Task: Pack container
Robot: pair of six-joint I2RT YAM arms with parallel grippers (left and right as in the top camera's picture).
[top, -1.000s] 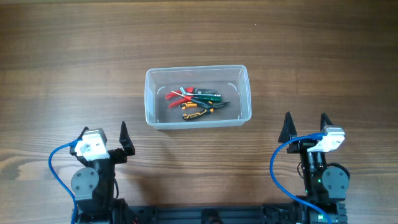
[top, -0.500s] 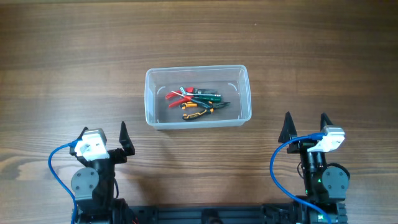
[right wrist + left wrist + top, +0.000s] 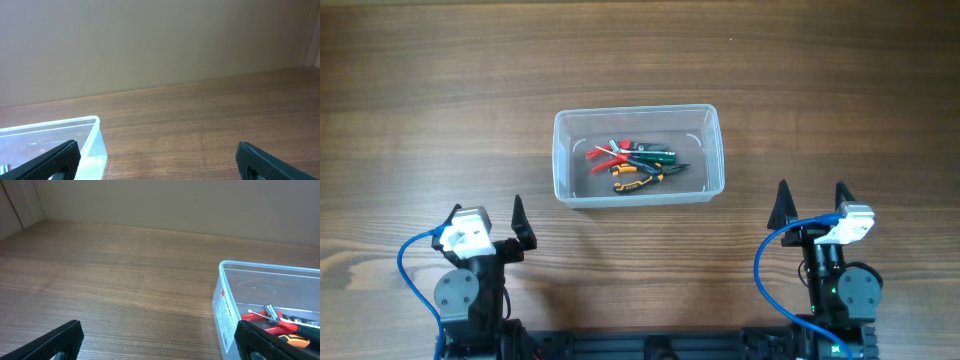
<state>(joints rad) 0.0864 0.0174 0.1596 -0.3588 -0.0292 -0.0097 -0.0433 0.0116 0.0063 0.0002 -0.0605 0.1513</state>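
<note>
Wood-grain surface (image 3: 440, 80) carries the clear container (image 3: 560, 160) centrally, hand tools (image 3: 635, 165) already inside, with left gripper (image 3: 487, 212) and right gripper (image 3: 812, 197) spread wide and empty; a careless reach could clip its rim and shove it.

The container (image 3: 560, 160) is set on the bench (image 3: 440, 90), approx. at centre, w/ its long side running left-right. A tool pile (image 3: 632, 165) is held inside it, on the floor near the middle, w/ the tools crossed over each other. The left claw (image 3: 487, 212) is placed at the robot-side edge, left of & nearer than the container, well apart from it. The right claw (image 3: 811, 190) is placed opp., to the right & nearer, also well apart. From the left wrist, the container (image 3: 270, 270) is seen ahead-right; from the right wrist, its corner (image 3: 95, 130) is seen ahead-left.
</note>
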